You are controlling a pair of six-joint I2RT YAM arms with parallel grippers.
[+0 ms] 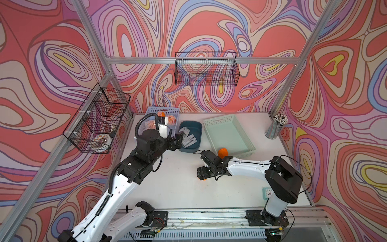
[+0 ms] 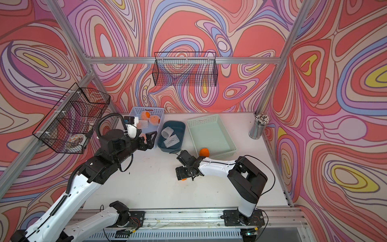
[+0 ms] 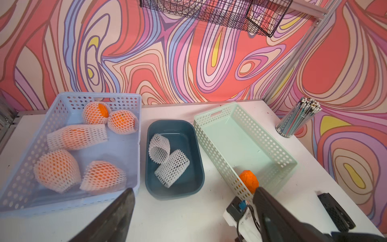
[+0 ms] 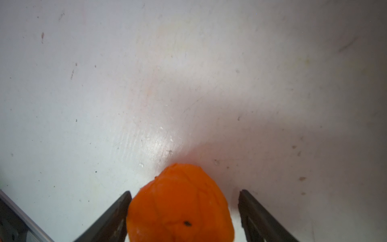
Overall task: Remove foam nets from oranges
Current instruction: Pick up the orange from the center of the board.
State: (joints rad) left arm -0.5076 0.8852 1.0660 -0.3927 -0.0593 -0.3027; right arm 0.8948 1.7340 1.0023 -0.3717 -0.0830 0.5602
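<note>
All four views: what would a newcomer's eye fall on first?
A bare orange sits at the mint basket's near corner, vivid against the white table. The right gripper, mid-table, has open jaws around another bare orange, and netted oranges lie in the lavender basket at the back left.

Seven oranges in all: five netted oranges (image 3: 56, 169) in the one lavender basket (image 3: 117, 96), one bare orange (image 3: 248, 181) in the one mint basket (image 3: 211, 144), and one more bare orange (image 4: 180, 209) outside any basket. Two empty foam nets (image 3: 171, 167) lie in the one dark blue tub (image 3: 167, 122). Two black wire baskets (image 1: 206, 69), one pencil cup (image 1: 276, 126), one small clock (image 1: 268, 192).
</note>
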